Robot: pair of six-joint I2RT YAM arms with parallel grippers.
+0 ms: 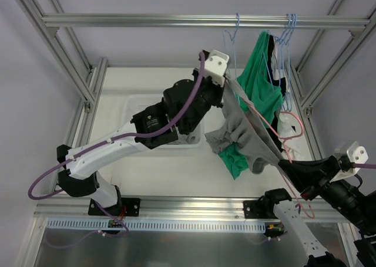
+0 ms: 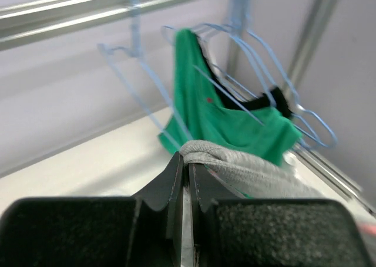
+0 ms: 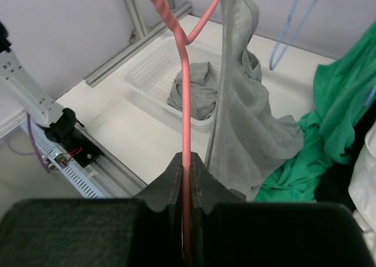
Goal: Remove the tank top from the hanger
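A grey tank top hangs stretched between my two grippers over the table's right half. My left gripper is shut on its strap, seen as a grey fold at the fingertips in the left wrist view. My right gripper is shut on the pink hanger, whose wire runs up out of the closed jaws. The grey tank top drapes beside that wire in the right wrist view. The hanger's pink wire shows to the right of the top.
A white basket sits mid-table holding a grey garment. Green clothes and blue hangers hang from the rail at back right. A green garment hangs below the grey top. Frame posts stand at both sides.
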